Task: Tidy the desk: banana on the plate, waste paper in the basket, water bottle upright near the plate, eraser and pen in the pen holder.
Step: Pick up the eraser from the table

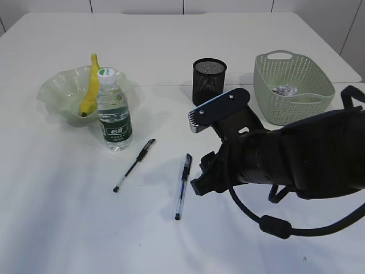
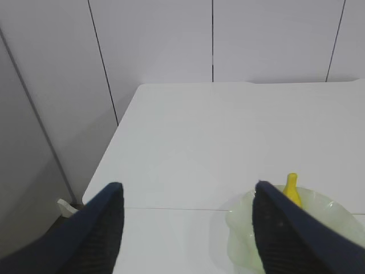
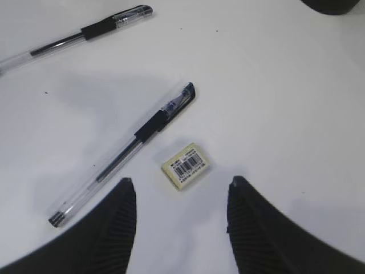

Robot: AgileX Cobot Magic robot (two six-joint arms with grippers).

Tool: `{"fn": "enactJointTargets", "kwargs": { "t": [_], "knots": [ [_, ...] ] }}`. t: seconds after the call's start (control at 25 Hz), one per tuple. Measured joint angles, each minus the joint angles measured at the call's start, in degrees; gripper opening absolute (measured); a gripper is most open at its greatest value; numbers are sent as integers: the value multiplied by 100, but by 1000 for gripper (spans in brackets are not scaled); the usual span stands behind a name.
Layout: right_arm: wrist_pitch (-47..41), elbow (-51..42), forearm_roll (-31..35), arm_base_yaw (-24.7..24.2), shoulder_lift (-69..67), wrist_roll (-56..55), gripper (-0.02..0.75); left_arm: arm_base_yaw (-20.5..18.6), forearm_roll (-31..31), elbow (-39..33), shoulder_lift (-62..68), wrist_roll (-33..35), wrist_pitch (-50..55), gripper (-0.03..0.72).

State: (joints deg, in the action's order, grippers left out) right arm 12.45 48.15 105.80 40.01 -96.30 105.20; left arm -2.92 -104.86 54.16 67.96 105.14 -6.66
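Exterior view: banana [image 1: 90, 85] in plate [image 1: 54, 91], paper [image 1: 283, 90] in basket [image 1: 293, 85]; both tools apart.

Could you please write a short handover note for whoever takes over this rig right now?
Left gripper: open, empty, raised near the plate.
Right gripper: open, low over the eraser, not gripping it.
Done: banana on the plate; waste paper in the basket; water bottle upright beside the plate.
Left: the eraser and two pens, one beside the eraser and one nearer the bottle, go into the pen holder.
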Motion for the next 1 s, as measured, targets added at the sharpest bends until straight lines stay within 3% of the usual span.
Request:
{"fn": "enactJointTargets", "kwargs": {
  "t": [0.44,1.0],
  "knots": [
    [-376,0,0,0,-25,-1501,389,0,0,0,0,0,0,496],
    [-612,0,-19,0,-25,-2293,389,0,0,-180,0,0,0,496]
  ]
}}
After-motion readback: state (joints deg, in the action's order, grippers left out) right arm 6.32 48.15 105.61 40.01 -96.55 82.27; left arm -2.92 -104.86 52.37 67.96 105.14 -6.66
